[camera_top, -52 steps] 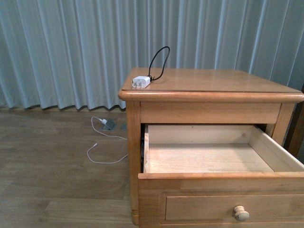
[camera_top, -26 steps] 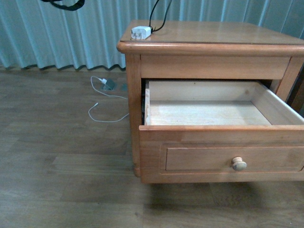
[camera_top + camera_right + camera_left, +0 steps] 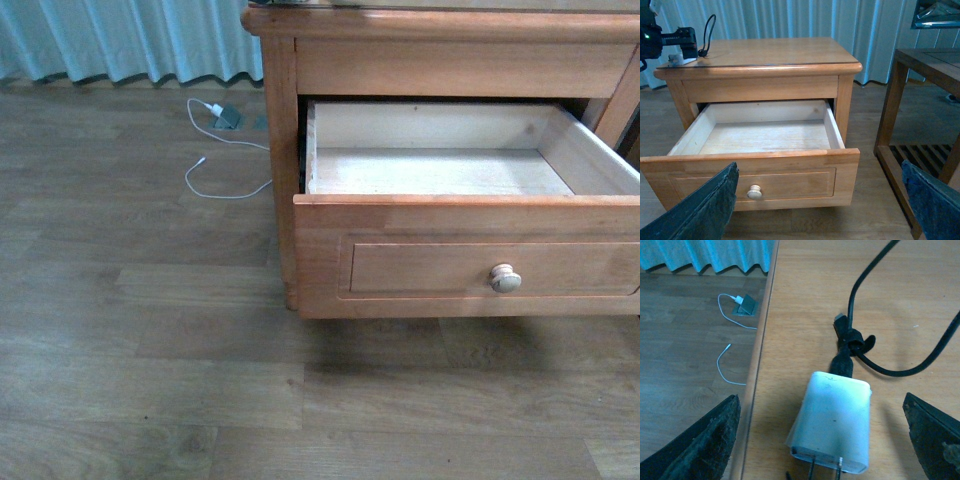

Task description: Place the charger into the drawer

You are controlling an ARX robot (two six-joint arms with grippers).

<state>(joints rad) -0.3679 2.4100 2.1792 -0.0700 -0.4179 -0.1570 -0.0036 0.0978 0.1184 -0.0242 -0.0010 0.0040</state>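
The small white rectangular charger block [image 3: 832, 427] lies flat on the honey-brown wooden bench [image 3: 805, 300], just beside the bench's left edge, its two metal prongs pointing at the left wrist camera. Its thin black looped cable [image 3: 852, 342] leaves the far end and curves over the open bench top towards the middle. The left hand [image 3: 820, 400] hangs over the block with its dark fingers [image 3: 715, 440] spread wide, one past the bench edge over the floor and one over the bench, neither touching the block. The upper honey-brown wooden drawer [image 3: 450, 200] stands pulled well out below the bench's front edge, its pale wood bottom showing between its walls and its round pale knob [image 3: 505, 278] on the front panel. The right hand [image 3: 820, 195] is open too, in front of the drawer and gripping nothing. A dark wooden side table [image 3: 920, 65] stands near the bench's right side. On the floor left of the bench lies a white plug with thin white cable [image 3: 215, 110].
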